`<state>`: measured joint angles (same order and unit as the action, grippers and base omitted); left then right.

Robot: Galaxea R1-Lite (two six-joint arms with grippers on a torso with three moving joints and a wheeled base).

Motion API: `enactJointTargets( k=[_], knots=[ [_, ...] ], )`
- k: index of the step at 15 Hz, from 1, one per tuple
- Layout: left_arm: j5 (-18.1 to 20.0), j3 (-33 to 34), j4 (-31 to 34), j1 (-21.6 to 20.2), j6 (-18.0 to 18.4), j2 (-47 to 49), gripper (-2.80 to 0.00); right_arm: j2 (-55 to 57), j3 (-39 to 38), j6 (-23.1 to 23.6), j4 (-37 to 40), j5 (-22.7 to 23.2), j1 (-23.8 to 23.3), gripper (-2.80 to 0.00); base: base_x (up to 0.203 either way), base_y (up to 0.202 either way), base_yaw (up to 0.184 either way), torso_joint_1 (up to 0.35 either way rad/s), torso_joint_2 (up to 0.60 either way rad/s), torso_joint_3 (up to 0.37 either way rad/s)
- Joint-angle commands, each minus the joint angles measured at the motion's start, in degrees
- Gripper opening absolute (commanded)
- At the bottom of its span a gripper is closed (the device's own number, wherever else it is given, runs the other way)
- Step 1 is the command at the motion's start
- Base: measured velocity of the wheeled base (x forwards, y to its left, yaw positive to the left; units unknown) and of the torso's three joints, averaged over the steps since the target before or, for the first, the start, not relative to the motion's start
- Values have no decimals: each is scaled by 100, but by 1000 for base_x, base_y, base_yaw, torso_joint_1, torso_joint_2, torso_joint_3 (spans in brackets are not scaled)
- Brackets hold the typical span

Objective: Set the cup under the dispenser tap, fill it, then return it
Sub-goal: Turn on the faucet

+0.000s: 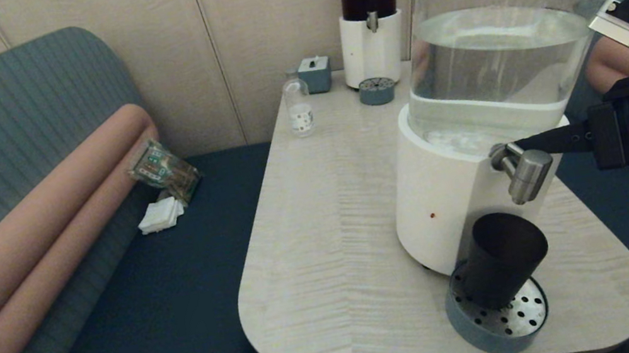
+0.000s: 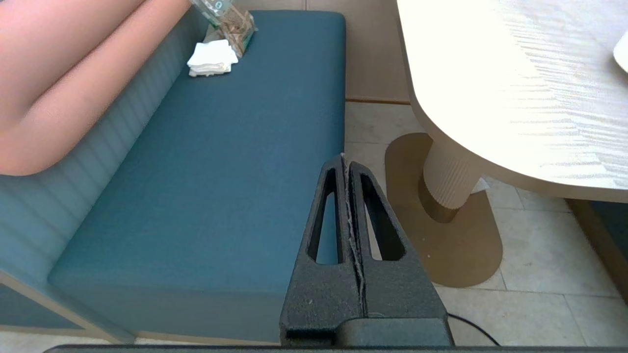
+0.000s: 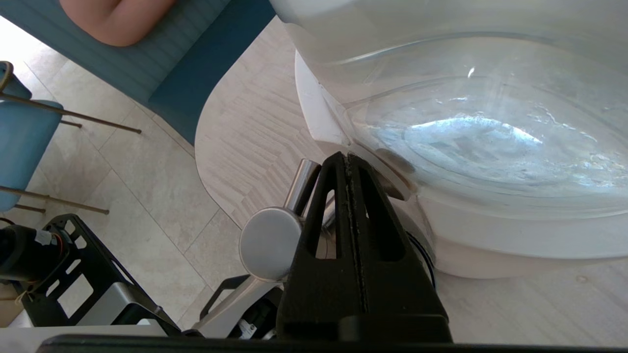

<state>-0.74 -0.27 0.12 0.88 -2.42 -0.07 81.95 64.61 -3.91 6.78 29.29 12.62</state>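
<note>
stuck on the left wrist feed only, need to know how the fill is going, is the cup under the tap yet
Observer: Yes. The cup stands on the round perforated drip tray, below the dispenser tap.
Operator: where's the right gripper
Observer: The right gripper reaches in level from the right, its shut tips at the top of the tap.
Operator: is it holding the cup
Observer: No, nothing grips the cup; the right fingers are pressed together beside the steel spout.
Operator: water left in the tank?
Observer: Plenty; the clear tank is roughly half full. Your left gripper is shut, parked off the table's edge.
</note>
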Motion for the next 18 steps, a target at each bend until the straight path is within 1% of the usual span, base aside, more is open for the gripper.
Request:
enactJointTargets(
  k=[1,4,9,16,18],
  knots=[
    [-5,0,-3,0,-4,-1,-280,-20,-18,-4,17,122,4,-280,0,0,0,0,0,0],
    [-5,0,2,0,-4,-1,-280,-7,-37,-4,17,358,4,-280,0,0,0,0,0,0],
    [-5,0,-1,0,-4,-1,-280,57,-37,-4,-19,554,4,-280,0,0,0,0,0,0],
    [-5,0,6,0,-4,-1,-280,98,45,12,-40,577,-22,-280,0,0,0,0,0,0],
    [-5,0,-3,0,-4,-1,-280,111,60,30,-308,582,-22,-280,0,0,0,0,0,0]
  ],
)
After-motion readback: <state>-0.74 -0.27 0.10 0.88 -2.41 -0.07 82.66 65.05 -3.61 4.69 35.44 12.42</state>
